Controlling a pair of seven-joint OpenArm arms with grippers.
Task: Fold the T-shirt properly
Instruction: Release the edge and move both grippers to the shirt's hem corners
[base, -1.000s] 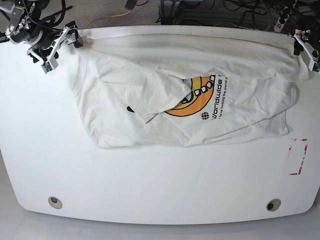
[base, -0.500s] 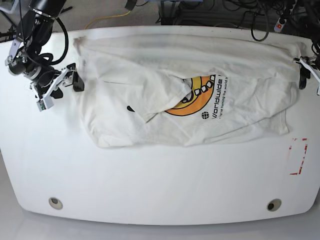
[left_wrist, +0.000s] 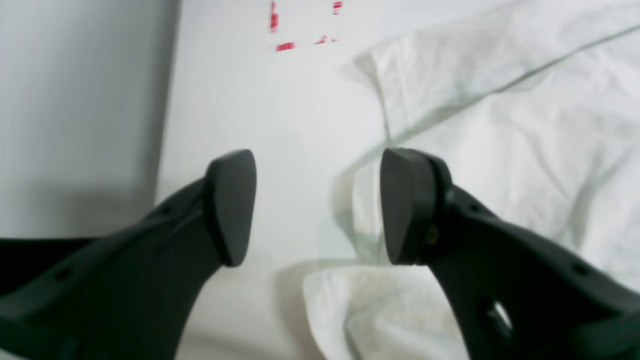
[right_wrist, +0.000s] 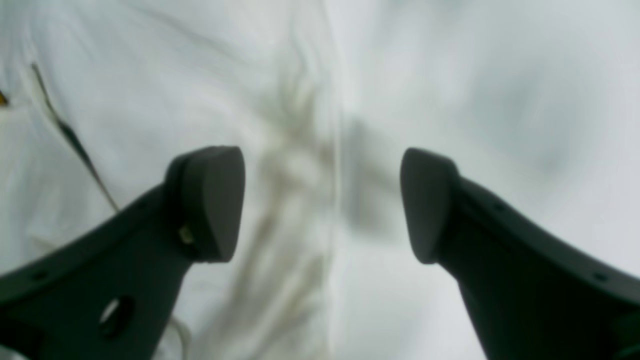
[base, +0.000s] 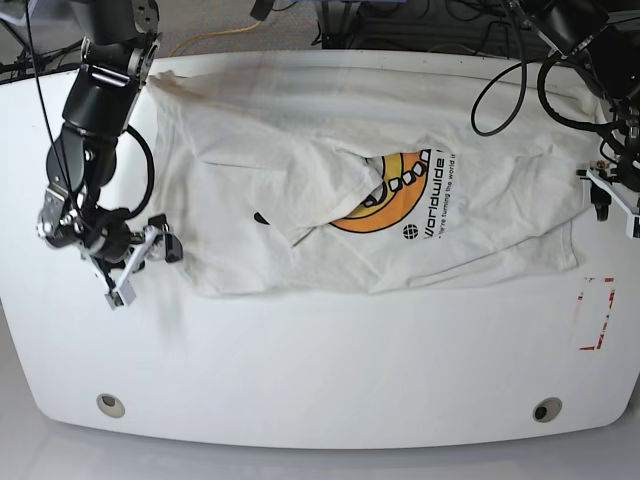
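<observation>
Flanking the T-shirt (base: 380, 160), left gripper (left_wrist: 315, 210) and right gripper (right_wrist: 320, 205) gape apart, holding nothing; its print reads "Worldwide".

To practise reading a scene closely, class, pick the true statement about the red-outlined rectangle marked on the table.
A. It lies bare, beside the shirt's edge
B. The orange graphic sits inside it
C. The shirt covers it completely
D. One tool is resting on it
A: the red-outlined rectangle shows uncovered on the table, apart from the T-shirt and below the left tool.
</observation>
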